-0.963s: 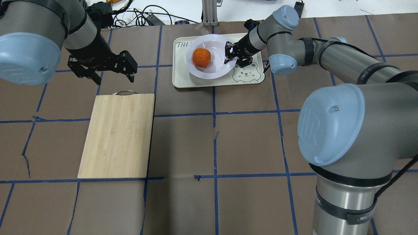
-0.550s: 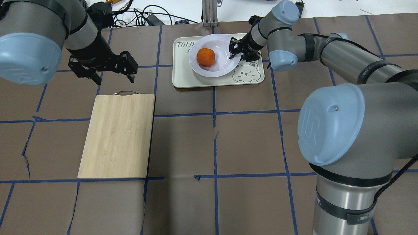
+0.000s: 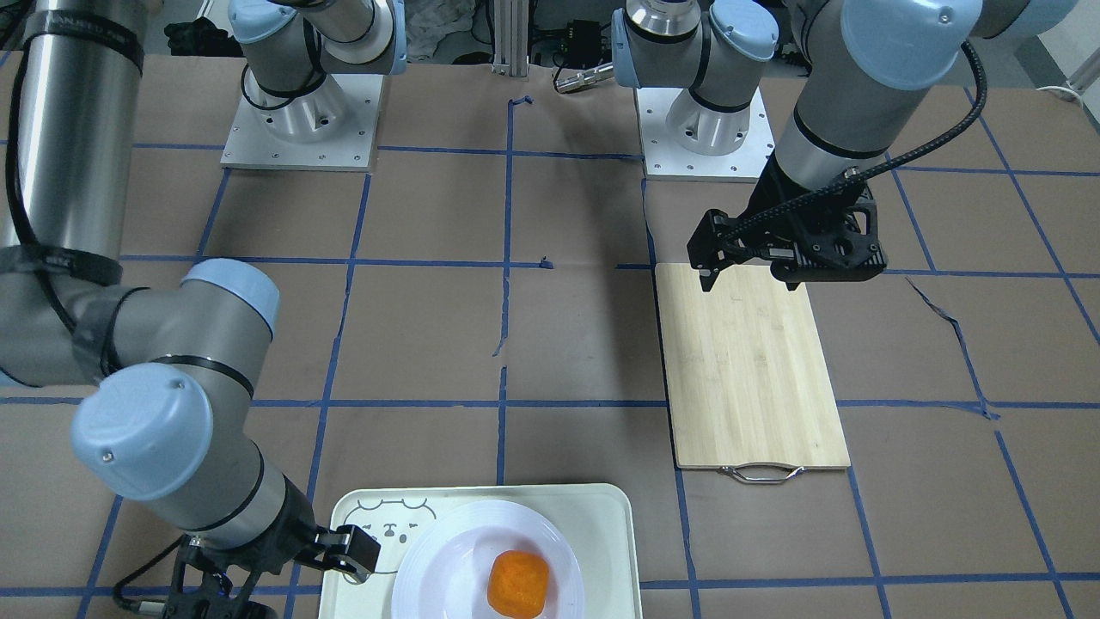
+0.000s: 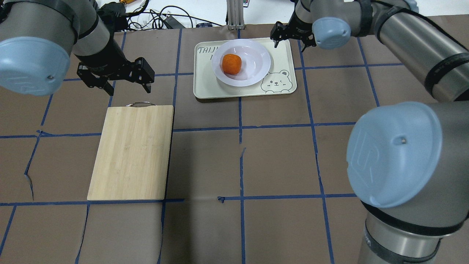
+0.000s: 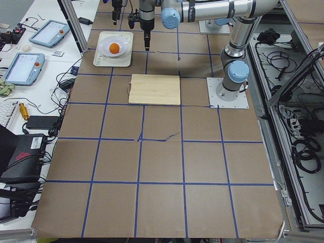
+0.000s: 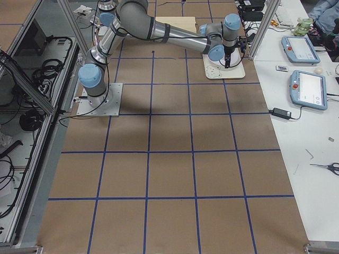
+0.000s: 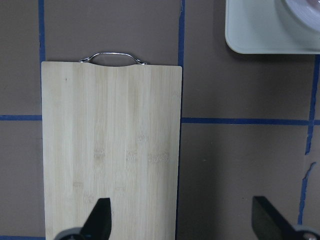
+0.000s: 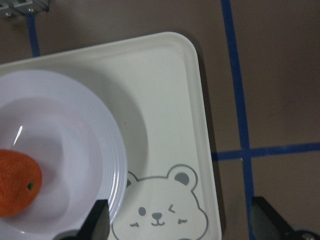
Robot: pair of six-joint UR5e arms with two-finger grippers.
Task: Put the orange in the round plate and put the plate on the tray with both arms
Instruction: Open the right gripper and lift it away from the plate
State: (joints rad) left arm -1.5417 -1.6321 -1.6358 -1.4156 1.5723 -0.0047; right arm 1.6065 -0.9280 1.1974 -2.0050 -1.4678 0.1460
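The orange (image 4: 231, 64) lies in the sunken centre of the white round plate (image 4: 256, 69), and the plate rests flat on the pale tray (image 4: 209, 86) next to its bear drawing. My right gripper (image 4: 293, 39) hangs open above the tray's far right corner, off the plate, with nothing between its fingers (image 8: 99, 220). The right wrist view looks down on the orange (image 8: 15, 182), the plate (image 8: 75, 145) and the tray (image 8: 165, 95). My left gripper (image 4: 129, 87) is open and empty over the handle end of the cutting board.
A bamboo cutting board (image 4: 133, 150) with a metal handle (image 4: 139, 104) lies left of the tray on brown paper with blue tape lines. Cables (image 4: 157, 16) and a metal post (image 4: 234, 14) stand past the table's far edge.
My right gripper has let go of the plate's right rim and drawn up and away to the tray's far right corner. The plate with the orange has settled on the tray. The left arm stayed still.
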